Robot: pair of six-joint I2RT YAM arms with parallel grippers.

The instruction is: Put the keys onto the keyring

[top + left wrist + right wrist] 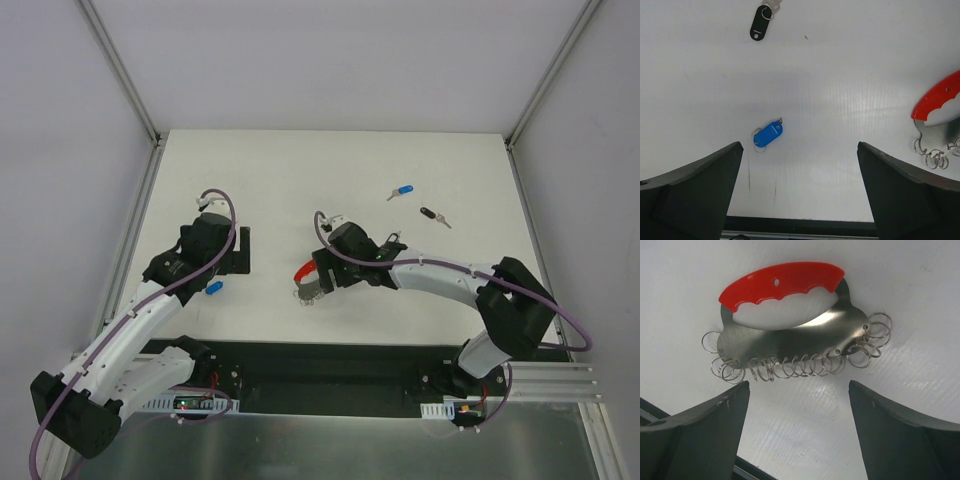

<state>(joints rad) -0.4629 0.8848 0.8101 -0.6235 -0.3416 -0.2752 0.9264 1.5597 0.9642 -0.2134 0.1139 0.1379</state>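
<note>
There is one keyring (795, 327). It lies flat on the white table (300, 170), just in front of the right gripper (799, 390). It has one red handle (782, 282), one shiny metal plate and lots of little wire rings (790, 367) along its lower edge. The rings are bunched up, so I cannot count them.

The right gripper is spread wide. Its two fingers (705, 430) sit one on each side, just below the rings. They do not touch the keyring and they grasp nothing.

The left gripper (800, 150) is spread wide too, and it grasps nothing.

I count four keys: two with blue tags and two with black tags. All four lie loose on the table, apart from the keyring.

The near blue key (768, 135) lies just ahead of the left gripper, with a small ring on its tag. The near black key (759, 22) lies farther on from it. In the top view this black one is hidden under the left arm (130, 320).

The far blue key (402, 191) and the far black key (432, 215) lie near each other, toward the back of the table on the right. They are well apart from the keyring.

One small silvery thing (394, 237) shows just beside the right arm (440, 280). It is too small to tell what it is.
</note>
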